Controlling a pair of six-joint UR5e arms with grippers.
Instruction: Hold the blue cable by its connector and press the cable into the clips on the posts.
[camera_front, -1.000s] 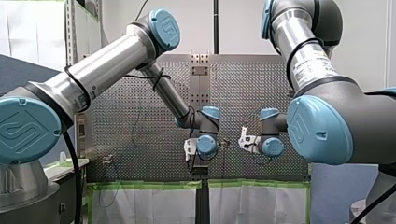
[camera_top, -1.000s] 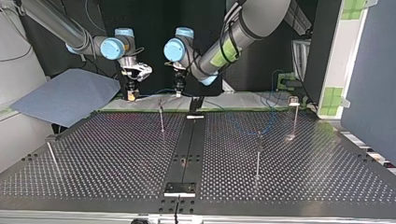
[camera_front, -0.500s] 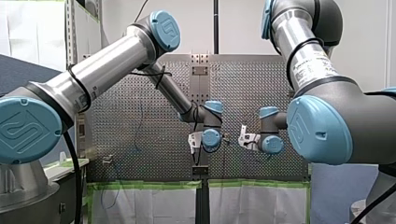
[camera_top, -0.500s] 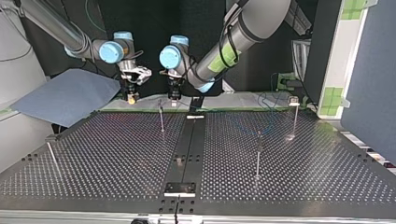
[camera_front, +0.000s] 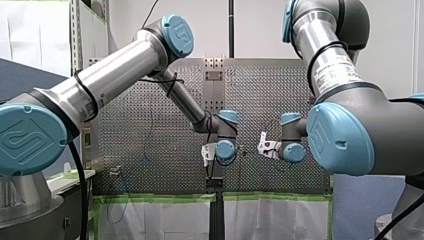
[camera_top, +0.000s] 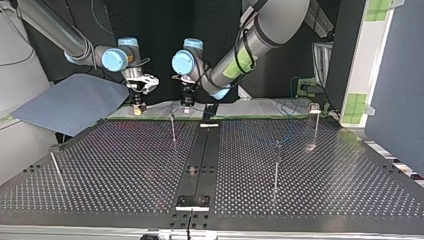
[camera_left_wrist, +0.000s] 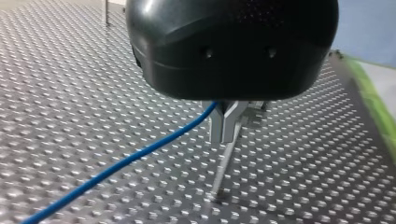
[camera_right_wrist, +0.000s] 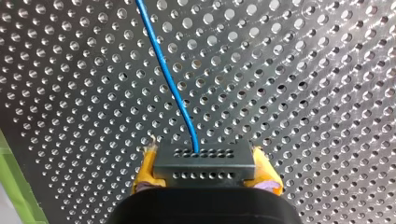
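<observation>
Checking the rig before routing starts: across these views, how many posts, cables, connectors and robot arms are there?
thin metal posts: 4
blue cable: 1
black rectangular connector: 1
grey robot arms with blue caps: 2
Total: 8

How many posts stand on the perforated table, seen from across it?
4 posts: one far back by the centre strip, one right of centre, one at the far right, one leaning at the near left. Others may be hidden.
</observation>
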